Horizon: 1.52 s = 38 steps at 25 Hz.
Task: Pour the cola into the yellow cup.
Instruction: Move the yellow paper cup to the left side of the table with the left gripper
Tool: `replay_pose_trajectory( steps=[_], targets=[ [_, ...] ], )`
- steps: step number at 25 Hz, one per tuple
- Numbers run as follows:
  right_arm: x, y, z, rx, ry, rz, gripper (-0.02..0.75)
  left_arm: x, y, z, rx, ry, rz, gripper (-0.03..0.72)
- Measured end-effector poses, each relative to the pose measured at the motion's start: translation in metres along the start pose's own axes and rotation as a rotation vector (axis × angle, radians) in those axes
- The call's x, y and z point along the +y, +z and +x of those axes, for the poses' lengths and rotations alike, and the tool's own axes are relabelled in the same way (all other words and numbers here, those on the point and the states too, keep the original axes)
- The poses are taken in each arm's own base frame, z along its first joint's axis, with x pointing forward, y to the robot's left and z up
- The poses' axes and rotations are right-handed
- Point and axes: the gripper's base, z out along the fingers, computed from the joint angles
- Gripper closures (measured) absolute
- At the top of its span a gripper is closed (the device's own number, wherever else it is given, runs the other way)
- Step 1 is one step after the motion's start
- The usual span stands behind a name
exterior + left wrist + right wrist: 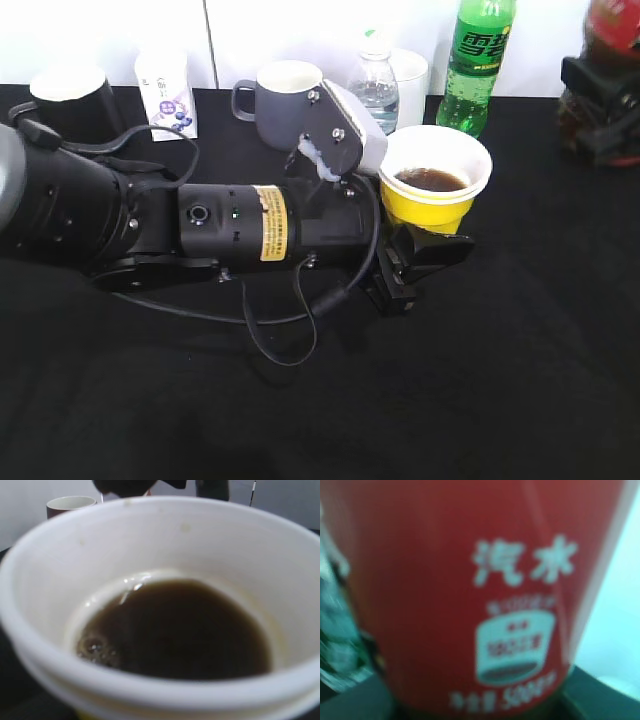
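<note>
Yellow-sided and part-filled with dark liquid, the yellow cup (pixel 432 185) sits clamped in the left gripper (pixel 425 250) mid-table, while the cola (pixel 612 30) stands at the far right edge in the right gripper (pixel 600 120), whose grip I cannot tell.

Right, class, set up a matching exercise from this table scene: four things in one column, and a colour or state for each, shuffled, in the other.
Things:
1. yellow cup
2. grey mug
3. green bottle
4. cola bottle

Descriptions:
A. far right edge, red label
B. holds dark liquid, gripped by the left hand
C. stands upright at the back, behind the cup
D. has a handle, white inside

Pairs: 1-B, 2-D, 3-C, 4-A
</note>
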Motion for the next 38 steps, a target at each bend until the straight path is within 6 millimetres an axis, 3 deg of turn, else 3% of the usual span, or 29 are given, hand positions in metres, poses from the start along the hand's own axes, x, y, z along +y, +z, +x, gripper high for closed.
replay_pose_trajectory(
  steps=[3,15,22,30,38],
  targets=[
    [0.000,0.000,0.000,0.000,0.203,0.000,0.371,0.000,0.000,0.000,-0.002,0.000,0.001,0.250],
    [0.000,0.000,-0.001,-0.007,0.227,-0.001,0.371,0.005,-0.004,-0.003,-0.018,-0.002,-0.011,0.250],
    [0.000,0.000,-0.001,-0.008,0.227,-0.001,0.371,0.047,-0.068,-0.004,-0.036,-0.056,-0.204,0.250],
    [0.000,0.000,-0.001,-0.008,0.227,-0.001,0.371,0.054,-0.142,0.015,-0.021,-0.140,-0.393,0.250],
    [0.000,0.000,-0.001,-0.008,0.228,-0.001,0.371,0.072,-0.185,0.030,-0.021,-0.188,-0.588,0.250]
  ],
)
